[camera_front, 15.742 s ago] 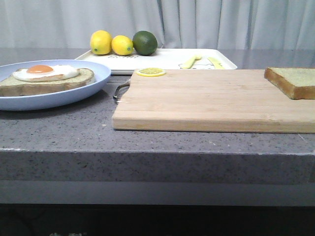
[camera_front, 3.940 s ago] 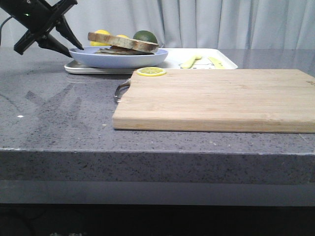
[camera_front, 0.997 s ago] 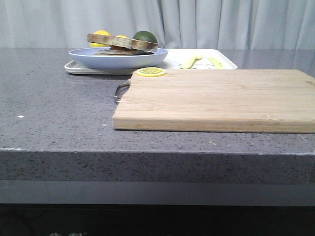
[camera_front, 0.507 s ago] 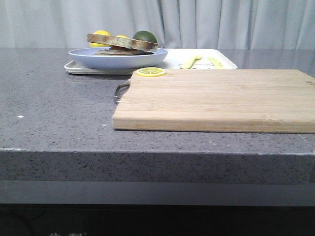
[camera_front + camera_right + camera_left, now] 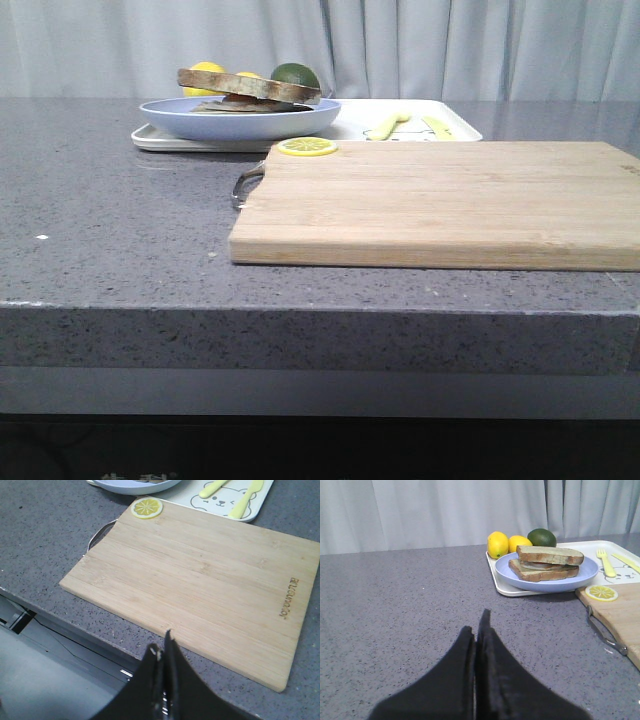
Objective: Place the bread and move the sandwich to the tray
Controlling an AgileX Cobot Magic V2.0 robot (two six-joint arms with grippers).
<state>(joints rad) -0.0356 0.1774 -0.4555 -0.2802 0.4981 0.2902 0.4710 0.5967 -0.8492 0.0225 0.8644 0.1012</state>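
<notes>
**Desk editor:** Nearest the cameras first. What are the grippers doing?

**Photographer:** Both hang free over the grey desk [image 5: 120,230]. The left gripper [image 5: 477,630] has its jaws pressed together with nothing between them, well short of the food. The right gripper [image 5: 162,652] is likewise closed and empty, poised above the near edge of the wooden cutting board [image 5: 200,580], touching nothing.

**Desk editor:** And beyond them?

**Photographer:** A lemon slice [image 5: 306,147] lies on the board's far left corner. Behind it the white tray [image 5: 400,128] carries the pale blue plate [image 5: 547,582], and the sandwich [image 5: 546,565] rests on that plate: the bread [image 5: 550,555] lies on top as the upper slice, slightly askew, with a pale filling just visible under it. Yellow cutlery lies on the tray's right part; two lemons [image 5: 507,544] and an avocado [image 5: 541,537] lie at its far edge.

**Desk editor:** How would the sandwich handle?

**Photographer:** Probably light, soft and loose; the layers would likely slide or crush if pinched. The plate's rim looks the safer hold, stiff but smooth. As things lie, both steps appear complete.
</notes>
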